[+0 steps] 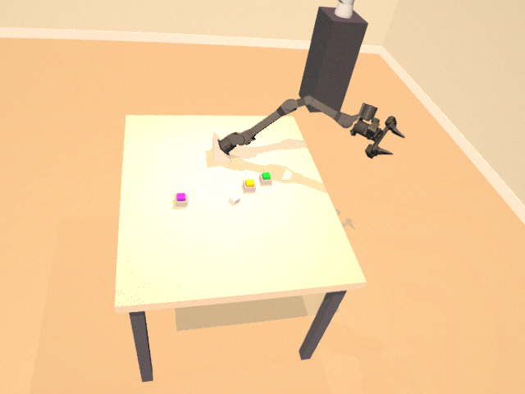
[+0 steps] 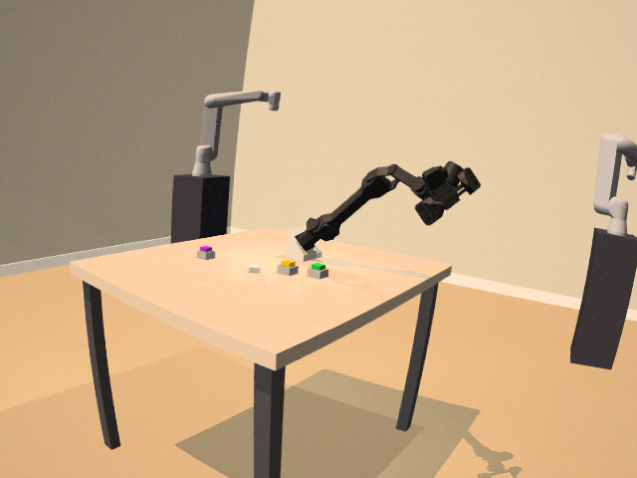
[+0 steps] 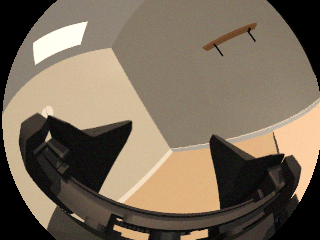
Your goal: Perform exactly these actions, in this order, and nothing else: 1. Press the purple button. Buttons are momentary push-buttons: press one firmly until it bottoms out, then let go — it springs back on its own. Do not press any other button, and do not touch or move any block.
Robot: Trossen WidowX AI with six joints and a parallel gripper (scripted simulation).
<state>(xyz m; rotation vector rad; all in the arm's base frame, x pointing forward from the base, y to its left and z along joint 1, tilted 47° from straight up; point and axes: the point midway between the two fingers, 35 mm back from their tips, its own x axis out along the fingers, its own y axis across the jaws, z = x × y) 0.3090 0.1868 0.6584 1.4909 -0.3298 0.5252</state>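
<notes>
From my end the wrist view is pretty useless — I see only walls and floor past the two fingers, none of the table. In the top view the pedestal runs off the upper edge, and the white block nearly melts into the bright table. In the exterior view the gripper is a dark clump — I can't separate the fingers.
</notes>
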